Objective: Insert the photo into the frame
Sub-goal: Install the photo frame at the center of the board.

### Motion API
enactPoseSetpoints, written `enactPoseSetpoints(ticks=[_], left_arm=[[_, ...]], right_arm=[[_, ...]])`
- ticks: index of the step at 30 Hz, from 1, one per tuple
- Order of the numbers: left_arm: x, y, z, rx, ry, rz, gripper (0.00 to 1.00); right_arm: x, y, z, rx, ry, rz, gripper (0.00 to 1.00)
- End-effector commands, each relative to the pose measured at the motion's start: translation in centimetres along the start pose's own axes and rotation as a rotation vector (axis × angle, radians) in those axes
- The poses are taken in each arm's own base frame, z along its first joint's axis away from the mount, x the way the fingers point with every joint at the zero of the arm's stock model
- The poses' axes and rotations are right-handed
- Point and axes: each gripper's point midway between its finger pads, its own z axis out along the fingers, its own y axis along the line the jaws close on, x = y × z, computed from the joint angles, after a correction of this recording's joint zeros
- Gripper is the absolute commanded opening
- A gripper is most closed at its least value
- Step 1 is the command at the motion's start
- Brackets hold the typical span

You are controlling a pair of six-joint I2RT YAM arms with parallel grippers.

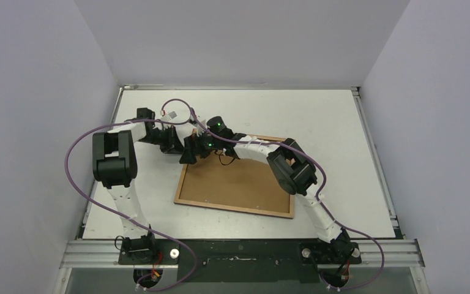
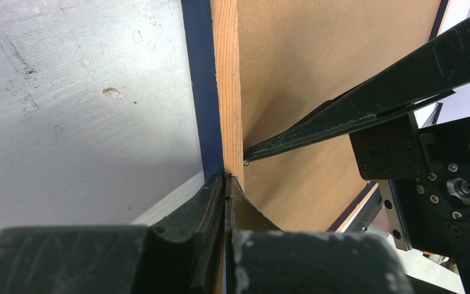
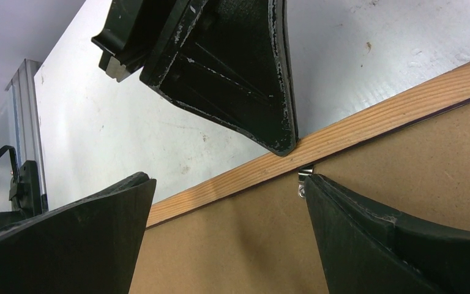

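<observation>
Left gripper [image 2: 225, 180], shut, presses its tips on the frame [image 1: 232, 209] near its far left corner. The right gripper [image 3: 229, 180] stands wide, one finger at a metal clip [image 3: 305, 177]. The frame lies back up at the middle of the table [image 1: 159, 202], the backing board [image 1: 238, 184] is not yet out and the photo is not in view, so it seems most work is left.

Both hands crowd the far left corner of the frame [image 1: 232, 206]. The closed left hand [image 2: 225, 184] rests its tips on the wooden rail, and the wide-open right hand [image 3: 229, 179] lies just beside it over the backing board [image 1: 238, 180]. There is almost no room between them. A purple cable [image 1: 177, 101] loops above. The counter [image 1: 336, 122] right of the frame is open; walls [image 1: 30, 92] close three sides.
</observation>
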Motion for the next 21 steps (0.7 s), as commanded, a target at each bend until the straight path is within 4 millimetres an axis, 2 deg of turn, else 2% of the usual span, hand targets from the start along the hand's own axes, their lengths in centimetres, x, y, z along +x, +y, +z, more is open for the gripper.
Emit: enactPoseSetpoints(ticks=[1, 17, 21], left_arm=[[0.8, 1.7, 1.0, -0.06, 0.024, 0.012, 0.0], [0.8, 1.9, 0.8, -0.065, 0.022, 0.007, 0.0], [0.6, 1.8, 0.6, -0.066, 0.018, 0.009, 0.0]], right_arm=[[-0.3, 1.0, 0.3, -0.063, 0.001, -0.044, 0.98], [-0.8, 1.9, 0.6, -0.1, -0.01, -0.061, 0.98], [-1.7, 1.3, -0.1, -0.063, -0.036, -0.074, 0.97]])
